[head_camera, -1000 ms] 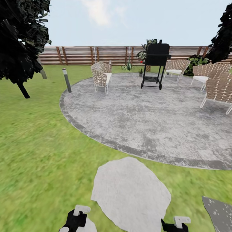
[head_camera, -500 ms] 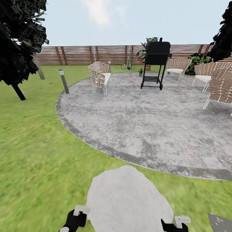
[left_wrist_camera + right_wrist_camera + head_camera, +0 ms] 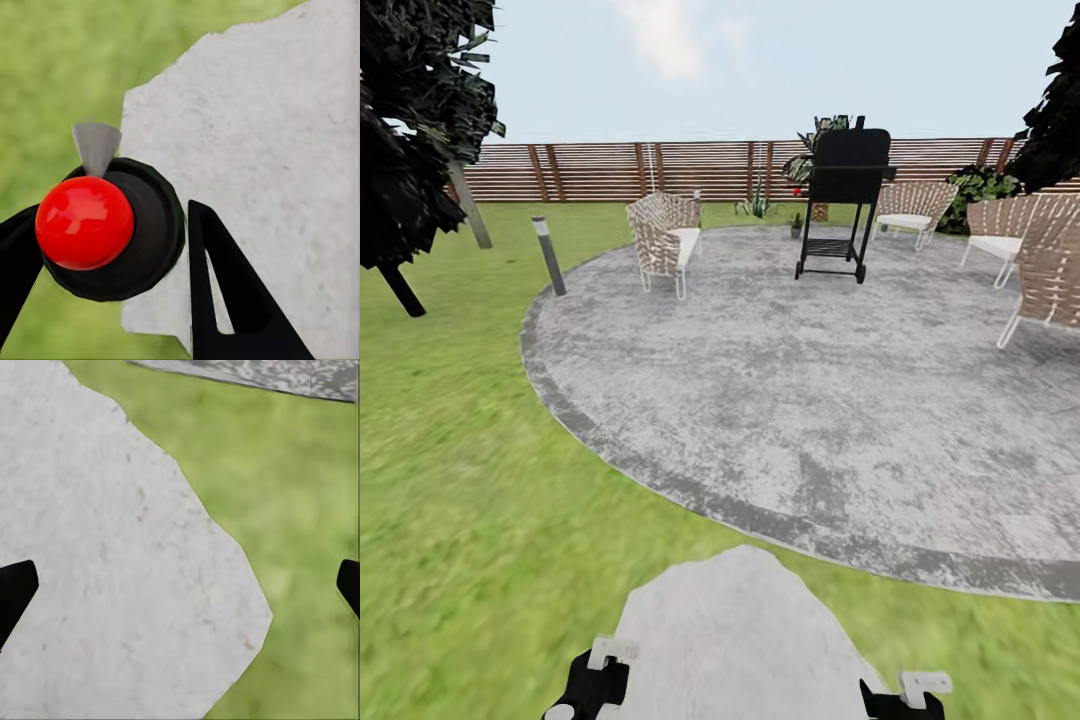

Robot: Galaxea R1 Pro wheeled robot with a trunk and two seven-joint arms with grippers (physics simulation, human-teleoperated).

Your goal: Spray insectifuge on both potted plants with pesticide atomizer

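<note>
pesticide atomizer (image 3: 101, 229), dark bottle, red top, between left gripper's fingers (image 3: 225, 292)

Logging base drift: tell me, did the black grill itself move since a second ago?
No. The grill keeps its place against the fence; the camera moved.

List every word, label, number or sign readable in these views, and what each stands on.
None can be read.
Red-topped dark pesticide atomizer in the left hand: seen from above, label hidden.
Black wheeled grill, brown slatted wooden fence, grey bollard lamp post: no markings visible.
</note>
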